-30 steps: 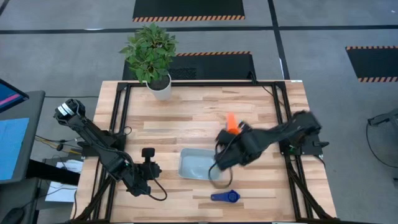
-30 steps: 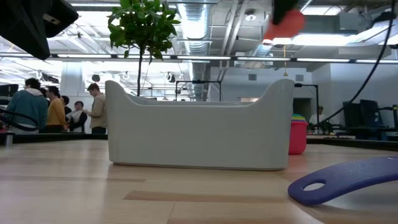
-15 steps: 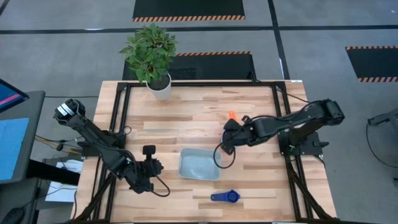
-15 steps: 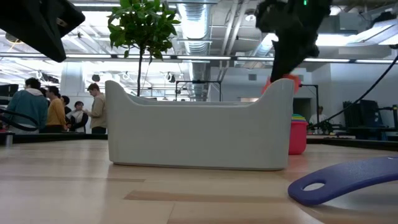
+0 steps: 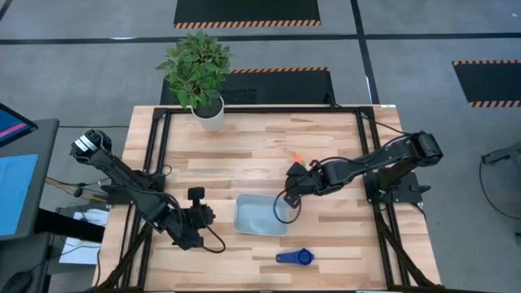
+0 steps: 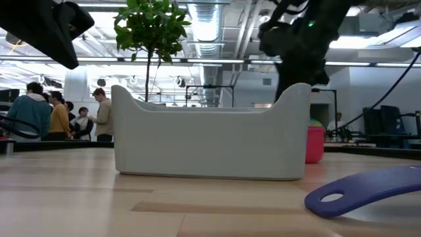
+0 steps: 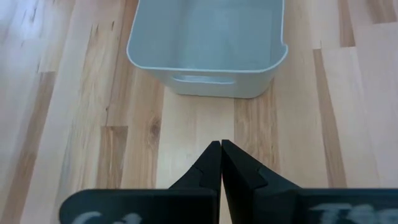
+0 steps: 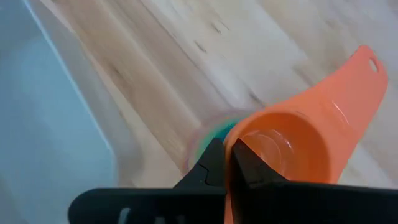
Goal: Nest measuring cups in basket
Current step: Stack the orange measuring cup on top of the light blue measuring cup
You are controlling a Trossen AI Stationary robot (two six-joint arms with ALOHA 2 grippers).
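The pale grey-blue basket (image 5: 260,216) lies near the table's middle, also in the low view (image 6: 210,141) and left wrist view (image 7: 208,43). Just beyond its far right corner a stack of cups (image 8: 210,134) stands on the table; the low view shows its red cup (image 6: 316,146). My right gripper (image 5: 293,173) hovers over that stack, shut on the orange cup (image 8: 292,149). The dark blue cup (image 5: 295,257) lies on the table nearer than the basket. My left gripper (image 7: 221,148) is shut and waits left of the basket. My right gripper holds the orange cup by its rim (image 8: 233,144), on the side opposite the flat handle (image 8: 360,68). The wall is pinched, one finger inside the bowl and one outside. The fingers come from above. The cup sits tilted over the stack; whether it touches the stack, I cannot tell.
A white plant pot (image 5: 209,114) stands at the table's far edge, left of centre. Bare wood lies between it and the basket. People stand in the room beyond the table (image 6: 59,118).
My right gripper has carried the orange cup down from high above the table to the stack behind the basket's far right corner. In the low view the cup has sunk out of sight behind the basket's wall.
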